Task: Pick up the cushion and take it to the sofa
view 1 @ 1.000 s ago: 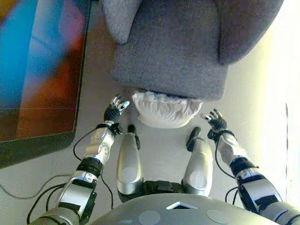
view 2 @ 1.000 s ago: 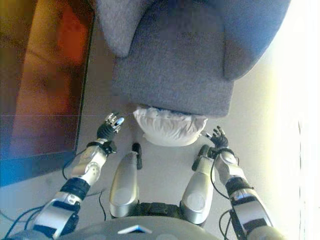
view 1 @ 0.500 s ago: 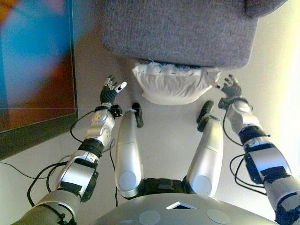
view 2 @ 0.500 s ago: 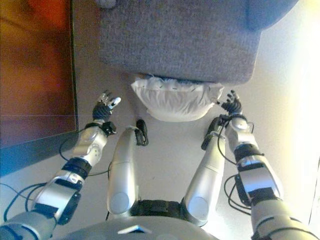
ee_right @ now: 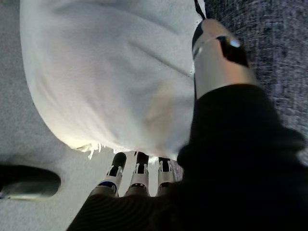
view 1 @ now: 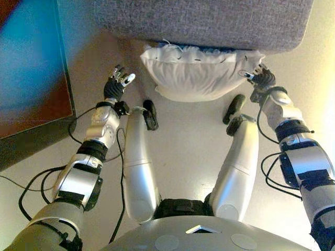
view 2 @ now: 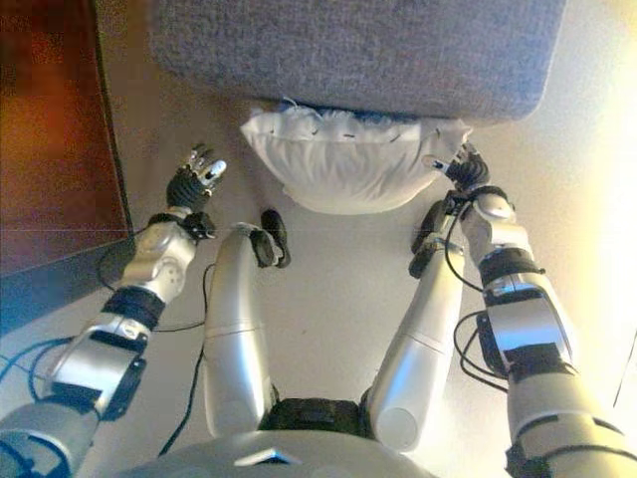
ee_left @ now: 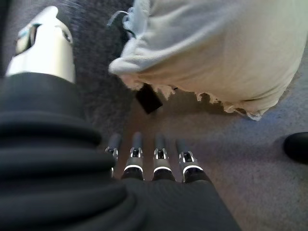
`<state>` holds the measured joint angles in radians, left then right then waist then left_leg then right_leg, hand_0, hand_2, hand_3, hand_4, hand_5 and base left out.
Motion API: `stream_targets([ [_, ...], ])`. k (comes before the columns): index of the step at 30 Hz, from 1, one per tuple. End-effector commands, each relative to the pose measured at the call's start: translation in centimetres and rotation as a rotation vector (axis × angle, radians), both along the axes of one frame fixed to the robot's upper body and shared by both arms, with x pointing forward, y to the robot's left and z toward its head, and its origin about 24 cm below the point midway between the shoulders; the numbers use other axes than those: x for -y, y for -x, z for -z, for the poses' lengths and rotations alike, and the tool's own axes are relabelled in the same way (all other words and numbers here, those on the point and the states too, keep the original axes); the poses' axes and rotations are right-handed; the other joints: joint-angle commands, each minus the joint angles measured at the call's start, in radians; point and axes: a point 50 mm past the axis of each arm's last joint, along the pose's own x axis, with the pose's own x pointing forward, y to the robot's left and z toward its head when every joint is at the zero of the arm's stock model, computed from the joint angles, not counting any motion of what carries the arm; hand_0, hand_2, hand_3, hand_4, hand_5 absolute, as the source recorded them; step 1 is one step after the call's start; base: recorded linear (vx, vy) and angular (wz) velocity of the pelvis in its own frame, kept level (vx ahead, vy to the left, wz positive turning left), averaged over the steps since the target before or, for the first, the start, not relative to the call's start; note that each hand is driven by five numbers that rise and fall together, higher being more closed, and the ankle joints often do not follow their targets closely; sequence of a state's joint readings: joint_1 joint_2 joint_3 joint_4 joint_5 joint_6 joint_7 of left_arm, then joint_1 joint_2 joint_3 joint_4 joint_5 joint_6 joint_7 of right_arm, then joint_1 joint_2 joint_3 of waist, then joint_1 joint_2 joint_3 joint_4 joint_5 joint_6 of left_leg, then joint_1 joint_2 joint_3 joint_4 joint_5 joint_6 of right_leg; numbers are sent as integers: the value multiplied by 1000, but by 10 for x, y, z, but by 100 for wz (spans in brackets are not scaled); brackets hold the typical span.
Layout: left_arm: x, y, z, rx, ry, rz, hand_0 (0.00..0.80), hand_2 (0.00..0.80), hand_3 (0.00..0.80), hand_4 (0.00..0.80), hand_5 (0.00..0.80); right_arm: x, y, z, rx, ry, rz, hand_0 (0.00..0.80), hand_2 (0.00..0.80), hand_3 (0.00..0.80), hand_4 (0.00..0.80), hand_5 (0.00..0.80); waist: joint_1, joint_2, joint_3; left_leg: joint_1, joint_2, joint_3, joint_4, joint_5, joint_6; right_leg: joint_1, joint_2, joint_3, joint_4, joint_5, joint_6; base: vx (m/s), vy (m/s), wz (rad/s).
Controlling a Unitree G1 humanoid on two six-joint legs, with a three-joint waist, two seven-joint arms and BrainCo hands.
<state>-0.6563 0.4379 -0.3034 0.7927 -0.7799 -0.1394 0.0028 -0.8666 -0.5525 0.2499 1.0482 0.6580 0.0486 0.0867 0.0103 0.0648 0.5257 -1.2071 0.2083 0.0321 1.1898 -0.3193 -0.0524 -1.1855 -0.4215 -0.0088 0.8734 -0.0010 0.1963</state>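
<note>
A white cushion (view 1: 199,78) lies on the floor against the front of the grey sofa (view 1: 209,21). My left hand (view 1: 116,86) is open and apart from the cushion's left end, with floor between them. In the left wrist view its straight fingers (ee_left: 159,163) point at the cushion (ee_left: 216,53). My right hand (view 1: 261,78) is open at the cushion's right end and touches it. In the right wrist view its thumb (ee_right: 219,57) lies against the cushion (ee_right: 106,72), and its fingers reach under the cushion's edge.
A large dark-framed panel (view 1: 31,68) lies on the floor to the left, close to my left arm. A dark sofa foot (ee_left: 149,98) shows under the sofa behind the cushion's left corner. Pale floor runs around the cushion.
The camera has tipped down and closer to the sofa. Both hands have reached forward. The right hand has come up to the cushion's right end.
</note>
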Motion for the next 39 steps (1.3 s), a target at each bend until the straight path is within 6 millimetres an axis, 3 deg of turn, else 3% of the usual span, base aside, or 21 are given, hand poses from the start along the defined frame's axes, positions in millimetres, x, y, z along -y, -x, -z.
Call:
stream_targets([
  [1,-2,-3,-3,-4,53,16,0,0,0,0,0,0,-2,-7,-7,53,-82,0,0,0,0,0,0,24,-6,13,2,-10,-77,11,-16,-30,11,60,134,-80,-24,-2,30,-7],
  [14,34,-21,-28,1,63,187,0,0,0,0,0,-34,-17,-24,29,63,-138,0,0,0,0,0,-13,15,-6,-61,17,-17,-81,29,-28,-97,28,73,115,-57,-19,-13,7,-3],
  [26,51,-35,-42,-43,-61,181,0,0,0,0,0,-54,-27,-49,105,32,-189,0,0,0,0,0,-23,4,-6,-103,25,-20,-102,55,-41,-130,31,64,98,-40,-10,0,0,0],
  [27,52,-36,-45,-34,-60,186,63,63,63,63,63,-57,-28,-52,111,23,-206,0,0,0,0,0,-24,3,-6,-109,26,-21,-104,59,-41,-134,33,64,97,-39,-11,0,0,0],
  [28,54,-37,-49,-21,-59,196,480,480,480,480,480,-60,-29,-54,114,19,-228,97,97,97,97,97,-25,1,-6,-113,26,-23,-107,62,-43,-139,34,64,95,-38,-11,-15,-34,0],
  [29,56,-38,-53,-9,-62,205,756,756,756,756,756,-63,-29,-57,118,24,-242,307,307,307,307,307,-25,1,-6,-116,26,-24,-112,66,-43,-142,35,64,93,-36,-10,-15,-39,0],
  [31,60,-40,-61,16,-62,220,800,800,800,800,800,-69,-30,-61,135,42,-267,800,800,800,800,800,-25,-2,-6,-120,25,-25,-119,71,-45,-145,34,61,87,-32,-9,-14,-42,0],
  [39,76,-41,-77,108,-74,255,800,800,800,800,800,-87,-31,-67,178,57,-304,800,800,800,800,800,-24,-3,-6,-102,21,-23,-177,96,-54,-129,37,47,45,-20,-3,-1,-5,0],
])
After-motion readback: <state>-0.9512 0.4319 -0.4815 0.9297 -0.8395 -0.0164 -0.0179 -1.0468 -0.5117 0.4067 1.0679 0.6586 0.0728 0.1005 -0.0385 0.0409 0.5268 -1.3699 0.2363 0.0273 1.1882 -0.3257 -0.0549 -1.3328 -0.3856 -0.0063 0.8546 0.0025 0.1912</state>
